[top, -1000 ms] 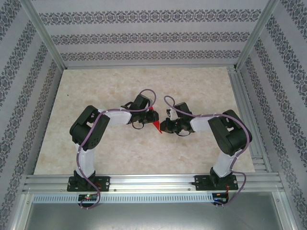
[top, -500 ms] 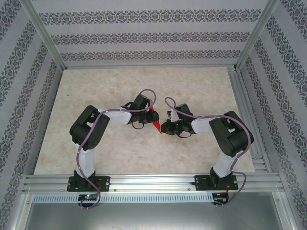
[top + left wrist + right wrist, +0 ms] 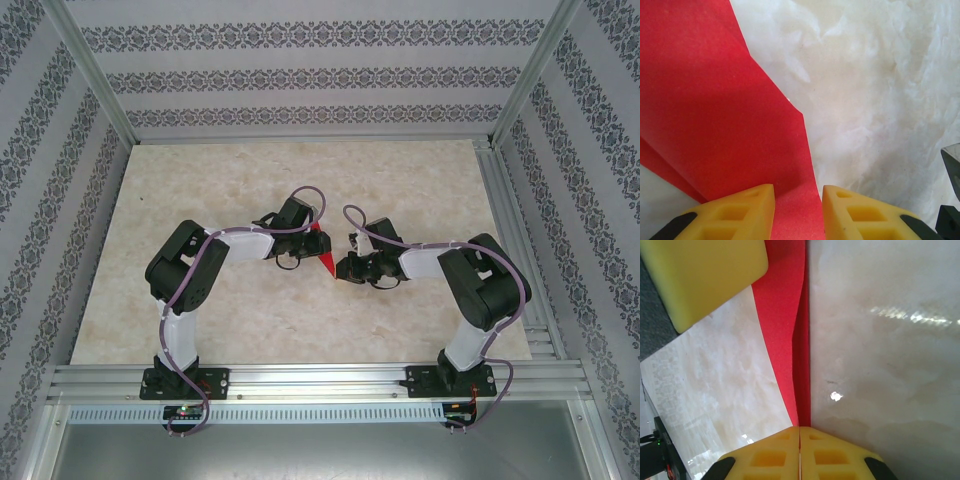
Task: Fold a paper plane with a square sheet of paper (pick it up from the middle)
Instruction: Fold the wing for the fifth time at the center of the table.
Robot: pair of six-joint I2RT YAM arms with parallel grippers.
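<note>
The red sheet of paper [image 3: 321, 254] lies folded into a narrow pointed shape at the table's middle, between my two grippers. In the left wrist view the red paper [image 3: 715, 110] spreads out flat and runs under the gap of my left gripper [image 3: 798, 205], whose yellow fingers stand apart. My left gripper [image 3: 306, 246] sits over the paper's wide end. My right gripper [image 3: 800, 432] is shut, its fingertips together on the thin creased end of the paper [image 3: 787, 315]. From above, the right gripper [image 3: 341, 268] meets the paper's point.
The pale marble table [image 3: 240, 310] has free room all round the arms. A yellow finger of the left gripper [image 3: 700, 270] shows at the top left of the right wrist view. Aluminium frame rails [image 3: 510, 250] bound the table on the right.
The right gripper has crept slightly toward the front along with the paper's point. The left arm has stayed in place.
</note>
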